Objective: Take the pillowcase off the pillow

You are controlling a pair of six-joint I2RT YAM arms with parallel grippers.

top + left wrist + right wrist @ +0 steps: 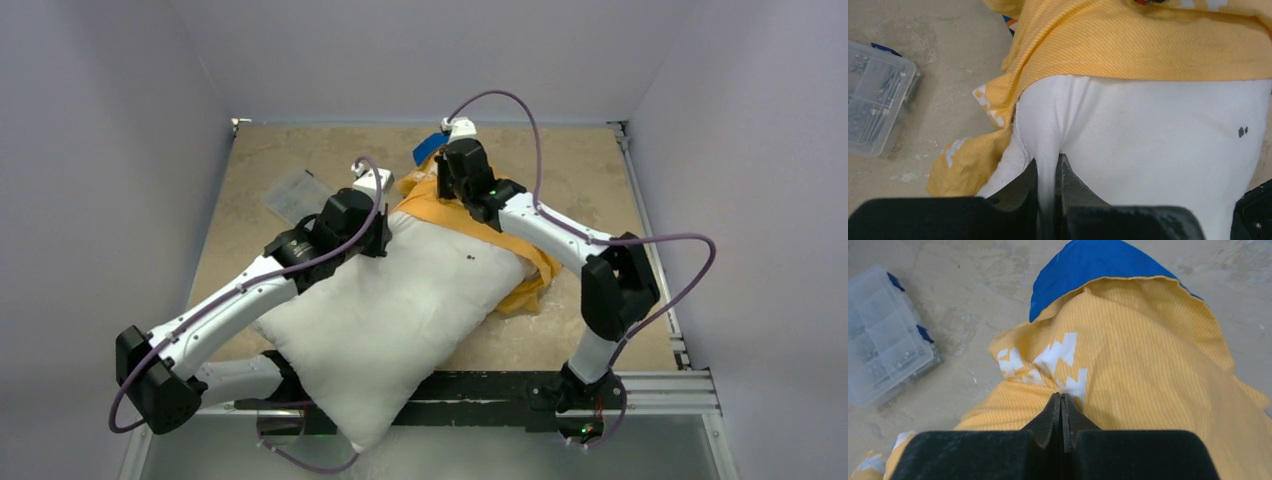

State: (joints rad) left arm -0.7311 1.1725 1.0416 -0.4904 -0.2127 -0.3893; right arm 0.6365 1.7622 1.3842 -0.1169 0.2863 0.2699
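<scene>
Orange-yellow pillowcase [1148, 365] bunched over far end of white pillow [400, 310]; pillow long axis runs near-left to far-right; right gripper [1062, 402] clamped tight on pillowcase cloth; left gripper [1049, 166] pinches pillow fold; your pull should go far-right, along axis.

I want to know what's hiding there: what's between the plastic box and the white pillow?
Left wrist view: bare table beside the plastic box, then yellow pillowcase folds against the pillow.
</scene>
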